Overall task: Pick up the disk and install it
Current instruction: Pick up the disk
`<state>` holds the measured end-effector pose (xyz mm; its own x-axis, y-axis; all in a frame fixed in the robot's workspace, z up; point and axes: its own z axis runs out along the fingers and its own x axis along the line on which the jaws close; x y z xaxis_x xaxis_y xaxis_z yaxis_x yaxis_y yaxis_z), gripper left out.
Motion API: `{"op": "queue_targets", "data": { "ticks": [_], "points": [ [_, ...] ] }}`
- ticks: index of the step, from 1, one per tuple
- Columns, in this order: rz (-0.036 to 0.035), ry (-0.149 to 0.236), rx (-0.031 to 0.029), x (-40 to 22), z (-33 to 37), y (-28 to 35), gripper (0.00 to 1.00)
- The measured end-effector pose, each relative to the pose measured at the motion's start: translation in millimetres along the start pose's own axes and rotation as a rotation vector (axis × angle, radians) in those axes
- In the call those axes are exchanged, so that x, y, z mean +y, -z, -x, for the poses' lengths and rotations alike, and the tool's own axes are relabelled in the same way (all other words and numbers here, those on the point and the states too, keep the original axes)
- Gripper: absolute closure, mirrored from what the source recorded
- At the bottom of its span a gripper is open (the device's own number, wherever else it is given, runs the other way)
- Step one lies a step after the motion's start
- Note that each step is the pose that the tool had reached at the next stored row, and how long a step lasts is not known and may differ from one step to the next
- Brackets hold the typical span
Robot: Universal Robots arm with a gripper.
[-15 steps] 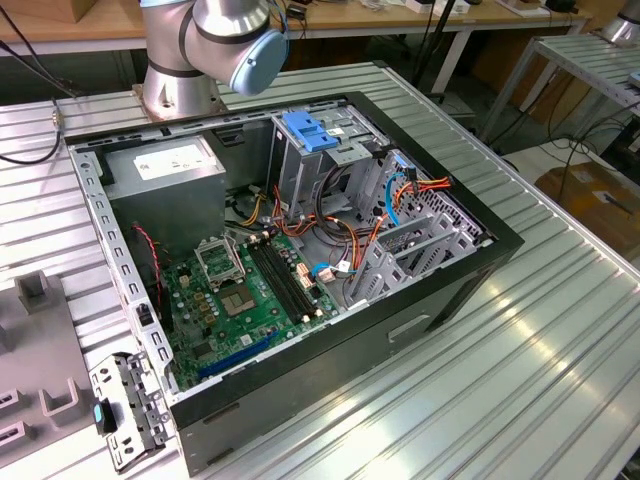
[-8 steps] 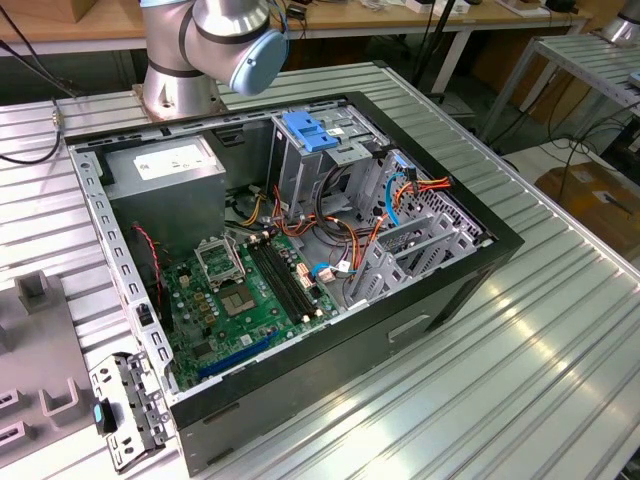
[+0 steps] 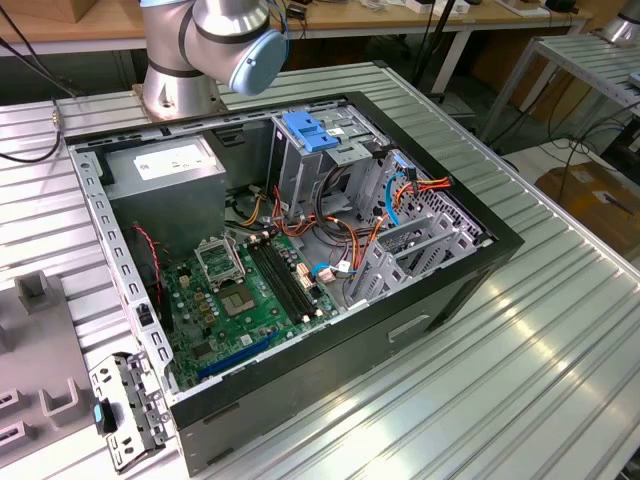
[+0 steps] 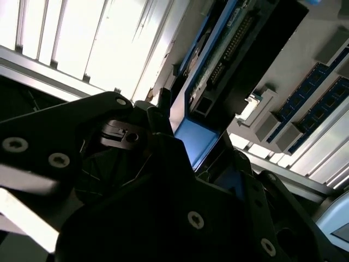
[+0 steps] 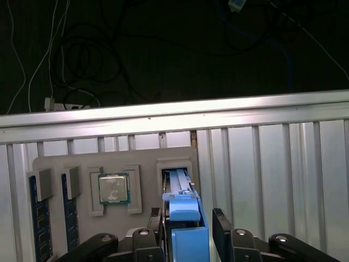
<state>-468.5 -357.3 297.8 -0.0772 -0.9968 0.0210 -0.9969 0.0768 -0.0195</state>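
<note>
On the tray [image 5: 82,161], memory sticks [image 5: 34,218] and a processor [image 5: 114,189] are seen, then the disk [image 5: 182,210], stood on edge in its slot. The pick-up is judged in hand: the disk is straddled by the gripper [image 5: 188,234], whose fingers [image 5: 222,226] are apart, thin gaps being seen at both sides. A square, even closing is called for next.

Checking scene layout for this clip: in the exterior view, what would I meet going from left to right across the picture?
Grey moulded plastic tray → silver metal bracket with blue clip → green motherboard → metal cage with blue handle → brown cardboard box.
</note>
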Motion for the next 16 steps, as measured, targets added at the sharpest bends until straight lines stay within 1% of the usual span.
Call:
{"op": "queue_targets", "data": {
  "ticks": [2,5,9,12,13,16],
  "points": [
    [0.0,0.002,0.0005,-0.4,0.2,-0.7,0.51],
    [-0.0006,0.004,0.0037,-1.0,0.5,-1.0,0.51],
    [-0.0038,0.006,0.0143,-1.6,1.7,-1.1,0.51],
    [-0.0042,0.008,0.0159,-2.2,2.6,-1.2,0.51],
    [-0.0043,0.008,0.0177,-2.2,2.9,-1.1,0.51],
    [-0.0044,0.009,0.0192,-2.2,3.1,-1.1,0.51]
  ]
}}
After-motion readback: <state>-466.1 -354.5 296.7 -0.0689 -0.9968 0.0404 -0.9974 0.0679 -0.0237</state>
